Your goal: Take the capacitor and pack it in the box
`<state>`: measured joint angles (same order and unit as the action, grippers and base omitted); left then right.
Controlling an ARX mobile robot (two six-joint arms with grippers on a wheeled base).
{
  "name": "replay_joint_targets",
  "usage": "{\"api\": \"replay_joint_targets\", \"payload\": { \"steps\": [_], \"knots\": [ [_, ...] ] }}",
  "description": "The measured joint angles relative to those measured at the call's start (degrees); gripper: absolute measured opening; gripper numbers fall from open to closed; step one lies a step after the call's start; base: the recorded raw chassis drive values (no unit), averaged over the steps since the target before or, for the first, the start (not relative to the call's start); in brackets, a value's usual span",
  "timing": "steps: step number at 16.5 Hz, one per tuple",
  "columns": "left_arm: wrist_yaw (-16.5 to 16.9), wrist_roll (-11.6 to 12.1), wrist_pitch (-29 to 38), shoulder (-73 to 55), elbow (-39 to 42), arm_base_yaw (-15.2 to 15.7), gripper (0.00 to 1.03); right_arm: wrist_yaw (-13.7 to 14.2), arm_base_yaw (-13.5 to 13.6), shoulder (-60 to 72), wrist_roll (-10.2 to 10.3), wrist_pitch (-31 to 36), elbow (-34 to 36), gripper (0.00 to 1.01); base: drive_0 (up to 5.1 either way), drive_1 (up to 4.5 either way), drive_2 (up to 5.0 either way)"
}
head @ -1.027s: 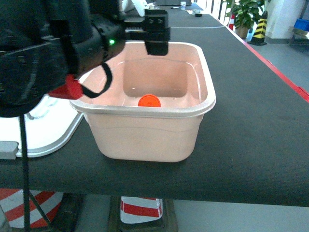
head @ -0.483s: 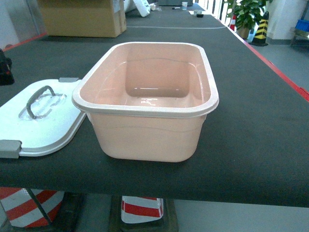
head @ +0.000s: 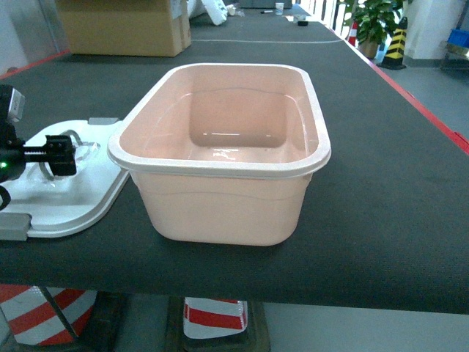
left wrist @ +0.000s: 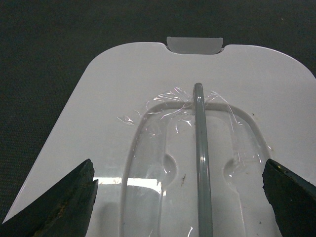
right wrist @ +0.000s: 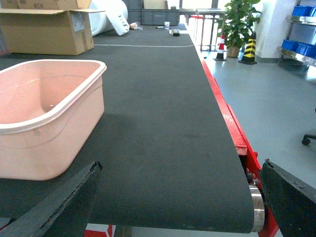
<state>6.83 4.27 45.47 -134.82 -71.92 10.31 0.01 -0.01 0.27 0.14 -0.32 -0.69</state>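
Pale peach-pink rectangular plastic tub (head: 227, 147) with a rolled cream rim sits mid-frame on the black textured tabletop (head: 388, 183) in the head view, open and upright; no capacitor shows anywhere inside it or on the surface. At its 9 o'clock lies the flat white plastic lid (head: 69, 198), edge just beside the tub wall, grey arched handle (left wrist: 201, 158) up, grey latch tab (left wrist: 194, 45) at the far edge, clear film crumpled around the handle recess.

Left gripper (left wrist: 180, 197) hangs over the lid – dark fingers spread wide either side of the handle, nothing between them. Right gripper (right wrist: 180, 207) hovers off the tub's 3 o'clock side, fingers likewise parted, empty, bare mat below.

Room: brown cardboard carton (head: 121, 26) at 11 o'clock on the far table, red table edge strip (right wrist: 232, 128), potted green plant (right wrist: 237, 19) and yellow-black striped cone (right wrist: 248, 51) at 1 o'clock, blue plastic bins (right wrist: 301, 12) – far right, grey floor (right wrist: 276, 98).
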Motion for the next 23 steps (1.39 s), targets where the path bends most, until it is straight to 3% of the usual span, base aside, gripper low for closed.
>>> {"api": "replay_joint_targets", "payload": {
  "steps": [1,5,11,16,20,22,23],
  "knots": [
    [0.1,0.8,-0.5,-0.5,-0.8,-0.1,0.95,0.0,0.0,0.0,0.0,0.0,0.0,0.98,0.0,0.0,0.0],
    [0.5,2.1,-2.0,-0.9,-1.6,-0.6,0.56,0.0,0.0,0.0,0.0,0.0,0.0,0.98,0.0,0.0,0.0],
    [0.7,2.2,-2.3,-0.9,-1.7,-0.6,0.02,0.0,0.0,0.0,0.0,0.0,0.0,0.98,0.0,0.0,0.0],
    [0.7,1.6,-3.0,0.5,-1.6,0.6,0.02,0.0,0.0,0.0,0.0,0.0,0.0,0.98,0.0,0.0,0.0],
    [-1.3,0.0,-3.8,15.3,1.4,2.3,0.02,0.0,0.0,0.0,0.0,0.0,0.0,0.98,0.0,0.0,0.0],
    [-3.3,-0.7,-1.4,21.7,3.6,0.5,0.02,0.0,0.0,0.0,0.0,0.0,0.0,0.98,0.0,0.0,0.0],
    [-5.1,-1.1,-0.8,25.2,5.3,-2.2,0.02,0.0,0.0,0.0,0.0,0.0,0.0,0.98,0.0,0.0,0.0]
  ]
}}
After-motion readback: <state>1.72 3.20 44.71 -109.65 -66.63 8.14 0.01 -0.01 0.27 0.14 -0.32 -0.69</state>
